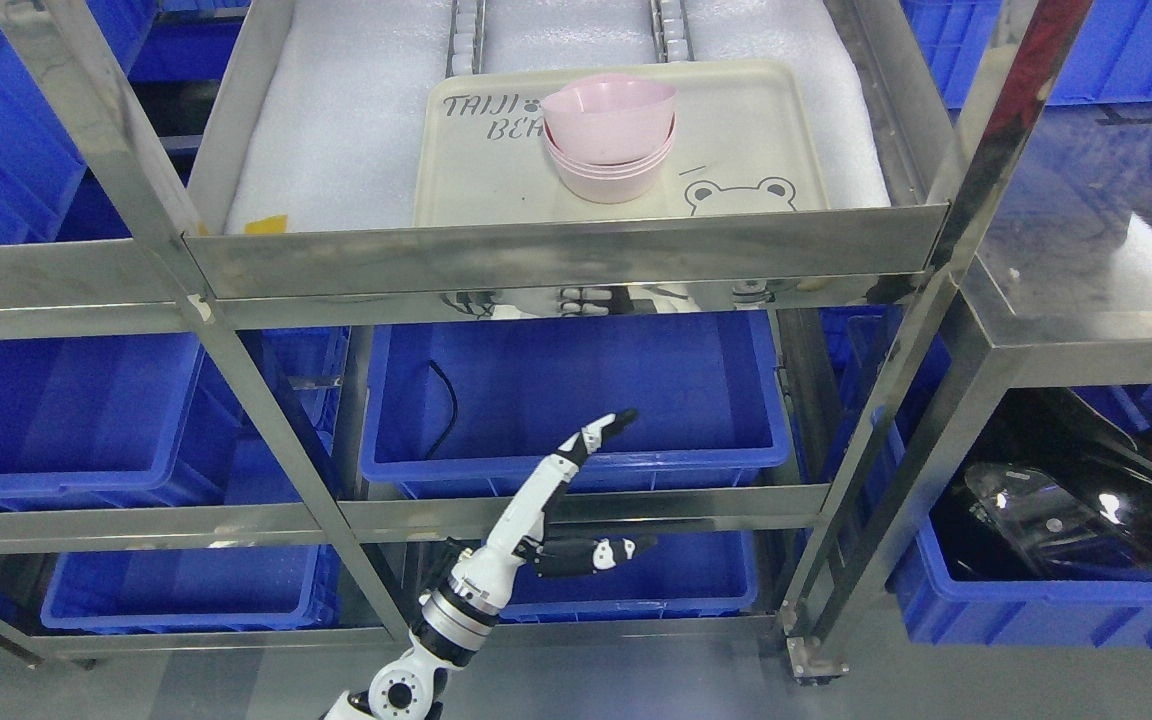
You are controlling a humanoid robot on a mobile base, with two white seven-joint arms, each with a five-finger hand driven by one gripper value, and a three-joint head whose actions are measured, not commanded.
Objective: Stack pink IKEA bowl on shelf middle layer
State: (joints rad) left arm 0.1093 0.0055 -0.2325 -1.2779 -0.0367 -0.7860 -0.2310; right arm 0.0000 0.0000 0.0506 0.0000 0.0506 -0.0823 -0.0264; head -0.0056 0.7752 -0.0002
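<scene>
A stack of several pink bowls point(609, 140) stands on a cream tray point(496, 190) printed with a bear, on the white-padded steel shelf layer at the top of the head view. The topmost bowl sits slightly tilted in the stack. My left hand point(626, 480) is far below it, in front of the lower shelf level, open with its fingers stretched toward the upper right and its thumb pointing right. It holds nothing. Its arm enters from the bottom edge, left of the middle. The right arm does not show.
The steel shelf frame point(566, 260) has a raised front rim and slanted posts point(266, 420) left and right. Blue plastic bins point(576, 400) fill the lower levels; one holds a black cable point(448, 410). At lower right a bin holds black, clear-wrapped items point(1066, 510).
</scene>
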